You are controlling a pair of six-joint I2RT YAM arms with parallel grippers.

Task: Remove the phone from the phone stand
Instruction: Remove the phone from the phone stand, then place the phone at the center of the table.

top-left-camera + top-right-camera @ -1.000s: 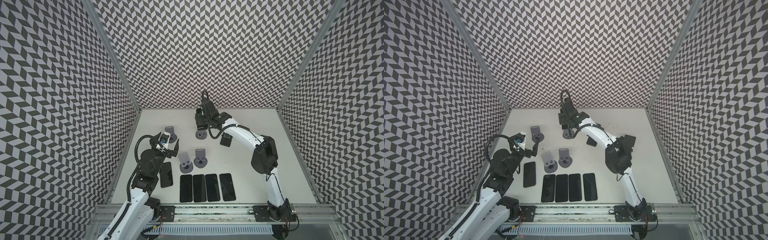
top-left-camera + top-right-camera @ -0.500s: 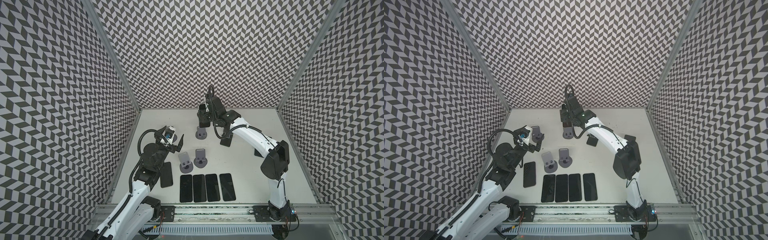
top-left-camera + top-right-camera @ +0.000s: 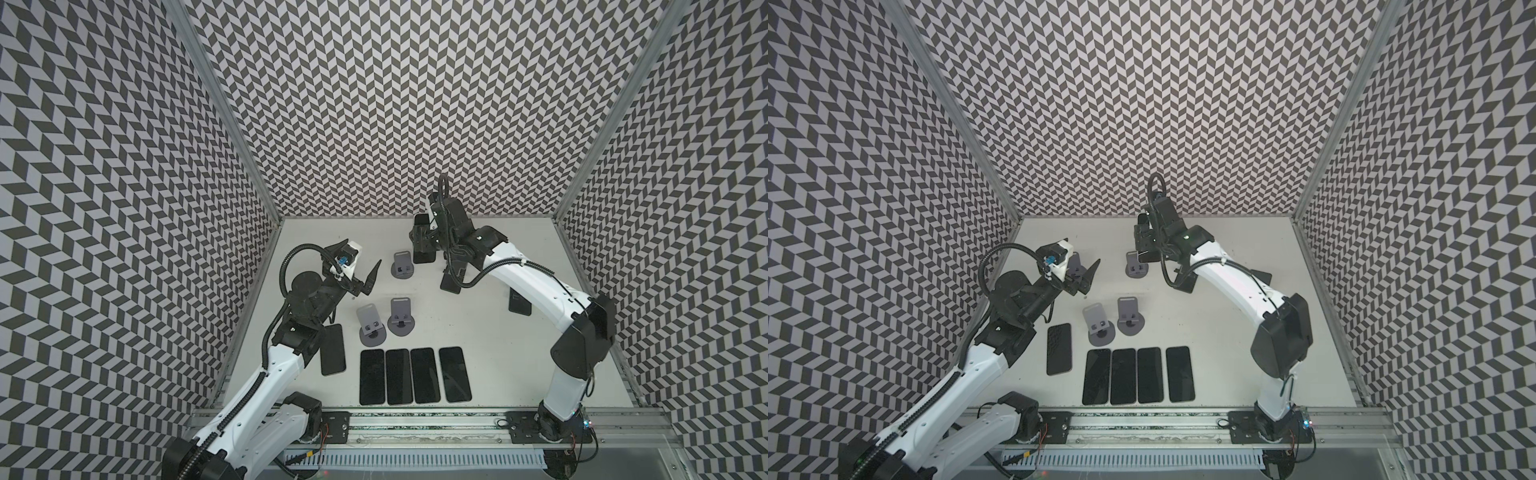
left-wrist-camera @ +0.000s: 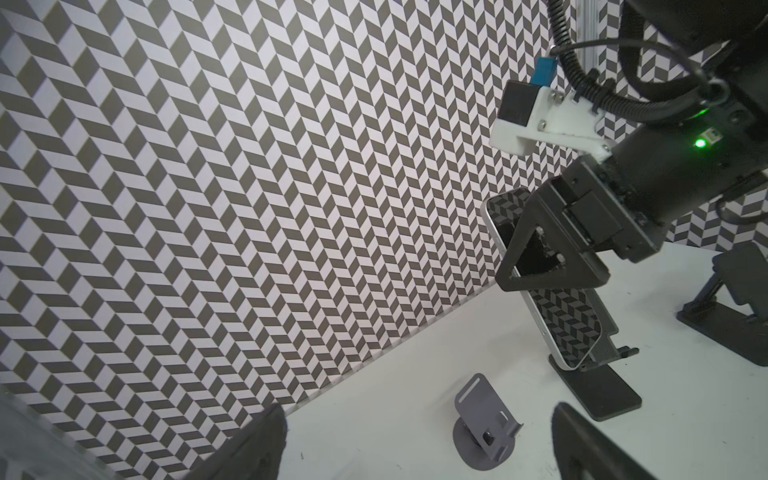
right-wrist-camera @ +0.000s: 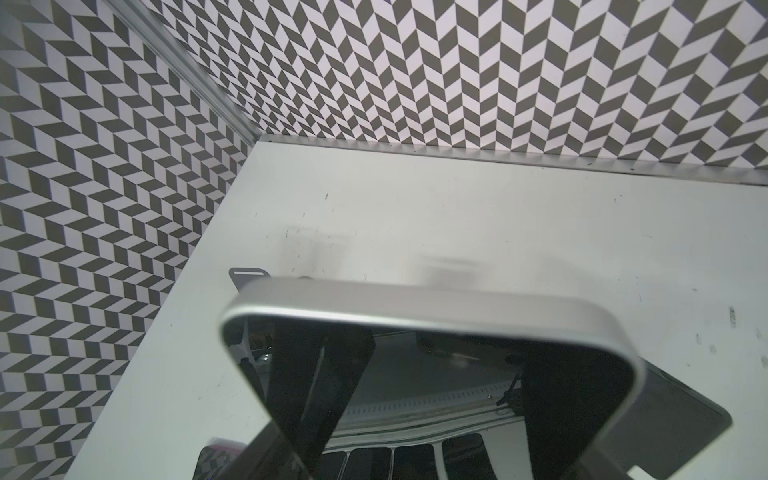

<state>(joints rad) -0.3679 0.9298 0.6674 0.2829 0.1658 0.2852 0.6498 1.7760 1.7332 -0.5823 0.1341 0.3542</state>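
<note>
Over the last second the right claw (image 4: 525,266) drifts slightly aside and its elbow swings up and outward, while its fingers stay clamped on the upper part of the phone (image 4: 565,320). The phone leans just below the claw, its foot by the black stand (image 4: 598,395); whether it clears that stand's ledge cannot be told, nor how far the lift has gone. The left claw (image 3: 361,252) rises and advances, spread wide and empty, with a grey stand (image 4: 484,424) ahead of it.
</note>
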